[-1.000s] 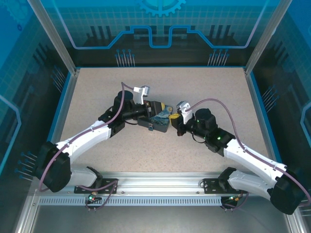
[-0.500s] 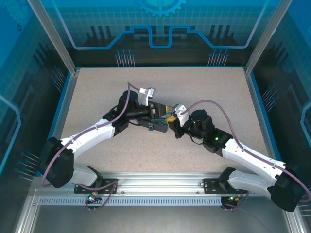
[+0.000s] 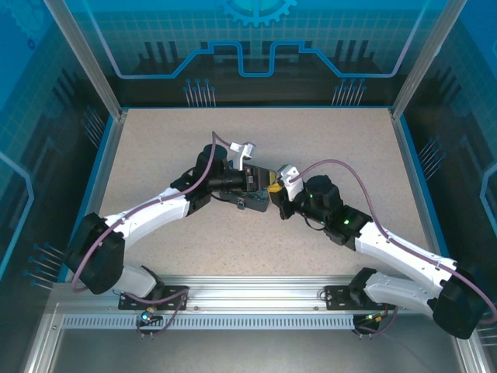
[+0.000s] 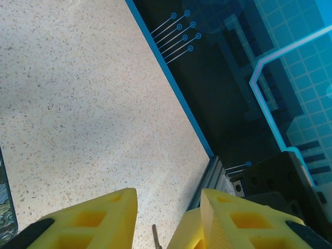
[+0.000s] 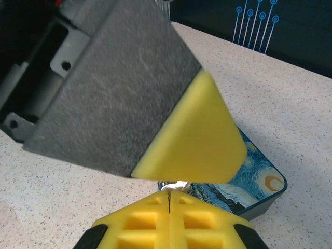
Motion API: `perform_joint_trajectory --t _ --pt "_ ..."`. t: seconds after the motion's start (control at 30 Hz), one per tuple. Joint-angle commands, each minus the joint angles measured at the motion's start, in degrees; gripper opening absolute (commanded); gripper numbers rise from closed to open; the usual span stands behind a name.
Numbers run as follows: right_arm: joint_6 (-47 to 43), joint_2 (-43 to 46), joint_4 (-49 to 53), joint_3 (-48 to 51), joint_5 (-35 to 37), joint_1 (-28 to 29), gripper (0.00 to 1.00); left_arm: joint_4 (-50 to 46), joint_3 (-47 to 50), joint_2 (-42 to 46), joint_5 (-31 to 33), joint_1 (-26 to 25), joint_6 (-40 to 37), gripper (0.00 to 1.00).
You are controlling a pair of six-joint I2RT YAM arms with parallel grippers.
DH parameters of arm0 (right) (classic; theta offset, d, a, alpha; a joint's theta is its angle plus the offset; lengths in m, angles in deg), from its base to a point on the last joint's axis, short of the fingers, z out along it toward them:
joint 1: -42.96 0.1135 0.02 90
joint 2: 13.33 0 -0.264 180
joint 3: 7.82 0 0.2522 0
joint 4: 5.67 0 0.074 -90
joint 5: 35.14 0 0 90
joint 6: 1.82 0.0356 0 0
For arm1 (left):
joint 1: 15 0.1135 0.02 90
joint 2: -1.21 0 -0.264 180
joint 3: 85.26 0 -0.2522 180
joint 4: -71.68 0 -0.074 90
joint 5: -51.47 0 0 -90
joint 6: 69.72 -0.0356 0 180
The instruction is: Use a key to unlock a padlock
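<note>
My right gripper (image 5: 170,199) is shut, and a small curved silvery metal piece (image 5: 176,185) sticks out of its closed tips; I cannot tell whether it belongs to the padlock or the key. One finger (image 5: 194,140) of my left gripper hangs just above it. My left gripper (image 4: 168,207) stands open, and a thin dark metal shaft (image 4: 154,236), seemingly the key, shows low in the gap between its fingers. From above, the left gripper (image 3: 262,180) and the right gripper (image 3: 276,189) meet tip to tip over the far right corner of the painted box (image 3: 250,199).
The starry-night box (image 5: 257,181) lies flat on the speckled table (image 3: 326,140), right behind the right fingertips, and its edge (image 4: 5,207) shows beside the left fingers. A blue rim and aluminium post (image 4: 218,176) bound the table to the right.
My left arm has reached further right and slightly back, bringing its gripper over the box up against the right gripper. The right gripper shifted slightly left toward it and now holds still.
</note>
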Motion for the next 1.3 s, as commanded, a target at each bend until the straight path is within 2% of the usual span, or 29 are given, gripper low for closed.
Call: perform_joint_trajectory --t 0.0,0.13,0.37,0.47,0.53,0.6,0.63,0.73,0.77,0.87,0.93,1.1,1.27 --pt "-1.0 1.1 -1.5 -0.9 1.4 1.0 0.0 -1.6 -2.2 -0.5 -1.7 -0.4 0.1 0.37" --pt "-1.1 1.1 -1.8 -0.7 1.7 1.0 0.0 -2.1 -2.4 -0.6 -1.9 -0.5 0.0 0.33" --pt "-0.3 0.9 -0.7 -1.1 1.6 0.7 0.0 -1.4 -2.1 0.1 -1.5 -0.5 -0.9 0.01" --pt "1.5 1.7 -0.3 -1.0 -1.4 -0.8 0.0 -1.0 -1.9 0.8 -0.8 -0.5 -1.9 0.0" --pt "3.7 2.9 0.3 -0.7 -5.1 -3.0 0.07 -1.0 -2.0 1.5 0.2 -0.4 -3.4 0.0" --pt "6.5 4.7 -0.6 0.3 -11.6 -6.4 0.22 -0.5 -1.9 2.7 1.6 -0.4 -5.8 0.0" --pt "8.6 5.6 -1.9 1.1 -16.4 -8.8 0.31 0.0 -2.0 3.3 2.4 -0.4 -7.4 0.0" --pt "17.8 6.2 -9.2 3.5 -32.4 -17.5 0.5 2.0 -1.8 4.8 3.6 -0.4 -12.4 0.0" --pt "21.1 5.8 -13.4 4.4 -37.2 -20.1 0.53 3.1 -1.8 5.2 3.4 -0.5 -14.0 0.0" --pt "28.4 4.5 -23.9 5.8 -44.1 -23.6 0.65 6.2 -2.1 6.2 2.5 -0.4 -17.4 0.0" --pt "30.6 3.6 -28.4 5.3 -45.7 -23.7 0.68 7.4 -3.1 6.7 1.3 -0.4 -19.3 0.0" --pt "35.7 0.4 -40.3 3.5 -48.2 -23.6 0.67 11.7 -5.6 7.2 -2.6 -0.4 -21.1 0.0" --pt "36.5 -2.2 -43.6 0.9 -48.9 -22.6 0.65 16.0 -8.6 6.3 -5.8 -0.4 -19.0 0.0"
